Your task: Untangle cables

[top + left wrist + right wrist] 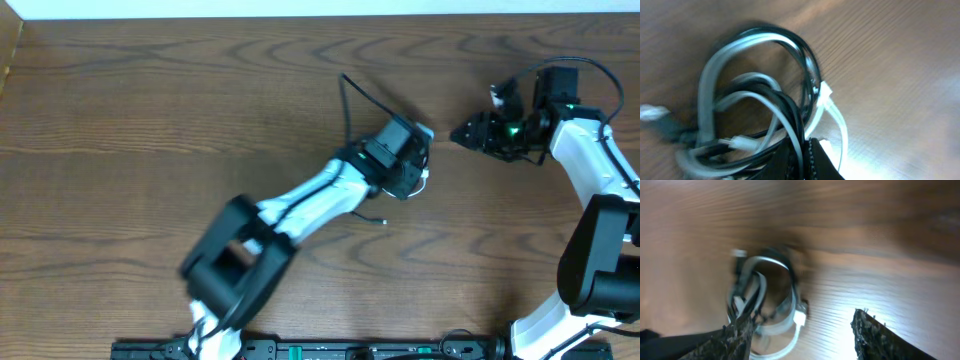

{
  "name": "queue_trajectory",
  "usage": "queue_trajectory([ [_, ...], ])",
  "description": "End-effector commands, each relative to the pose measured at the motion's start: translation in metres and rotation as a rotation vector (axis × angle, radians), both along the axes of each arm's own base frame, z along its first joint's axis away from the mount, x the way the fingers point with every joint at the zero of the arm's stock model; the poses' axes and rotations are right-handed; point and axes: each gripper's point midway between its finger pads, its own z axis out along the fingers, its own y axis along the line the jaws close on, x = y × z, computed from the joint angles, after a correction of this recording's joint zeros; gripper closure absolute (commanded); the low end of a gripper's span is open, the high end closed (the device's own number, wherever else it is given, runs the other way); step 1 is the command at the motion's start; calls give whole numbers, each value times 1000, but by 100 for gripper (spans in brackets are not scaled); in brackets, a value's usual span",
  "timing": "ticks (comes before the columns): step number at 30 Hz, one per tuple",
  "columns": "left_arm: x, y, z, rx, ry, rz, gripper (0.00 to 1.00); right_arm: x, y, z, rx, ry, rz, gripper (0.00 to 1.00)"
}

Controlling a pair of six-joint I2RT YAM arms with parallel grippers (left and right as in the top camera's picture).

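The cables [760, 120] are a black and a white cord coiled together in a small bundle with small plug ends, held up off the wooden table. My left gripper [807, 152] is shut on strands at the near edge of the bundle. In the overhead view the left gripper [415, 165] covers most of the cables [427, 133]. My right gripper [462, 134] is open and empty, just right of the bundle and pointing at it. The right wrist view shows the right gripper [805, 340] with its fingers wide apart and the cables [765, 297] ahead, to the left.
The wooden table [150, 120] stretches left and back. A thin black wire [358, 95] arcs up from the left wrist. A small dark cord end [377, 220] is beside the left forearm. The right arm's base [600, 270] stands at the right edge.
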Motion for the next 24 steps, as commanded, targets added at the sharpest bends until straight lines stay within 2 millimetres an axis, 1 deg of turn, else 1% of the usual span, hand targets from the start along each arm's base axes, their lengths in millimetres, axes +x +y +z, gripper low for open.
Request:
queue_trajectory([
  [1, -4, 6, 81, -226, 32, -18, 93, 1, 46, 34, 186, -116, 162, 40],
  [2, -5, 13, 92, -268, 66, -15, 93, 2, 56, 41, 217, -139, 187, 39],
  [4, -4, 23, 98, -310, 119, -10, 93, 3, 66, 48, 228, -146, 189, 39],
  [5, -3, 26, 98, -318, 131, -3, 92, 3, 68, 50, 230, -150, 191, 39],
  [6, 1, 34, 96, -321, 158, 26, 93, 4, 73, 53, 234, -155, 188, 38],
  [10, 12, 50, 94, -324, 174, 77, 93, 6, 82, 64, 244, -153, 167, 37],
  [12, 19, 59, 94, -343, 210, 146, 93, 6, 87, 69, 253, -150, 153, 37],
  [16, 22, 64, 96, -384, 268, 211, 93, 6, 93, 70, 274, -114, 127, 37],
  [18, 26, 68, 96, -401, 300, 262, 93, 7, 93, 70, 307, -37, 52, 36],
  [20, 29, 70, 97, -422, 330, 314, 92, 12, 95, 74, 361, 39, -42, 33],
  [22, 35, 71, 100, -444, 332, 347, 93, 16, 108, 81, 401, 57, -68, 32],
  [24, 39, 71, 101, -449, 320, 367, 93, 16, 119, 83, 414, 78, -82, 33],
])
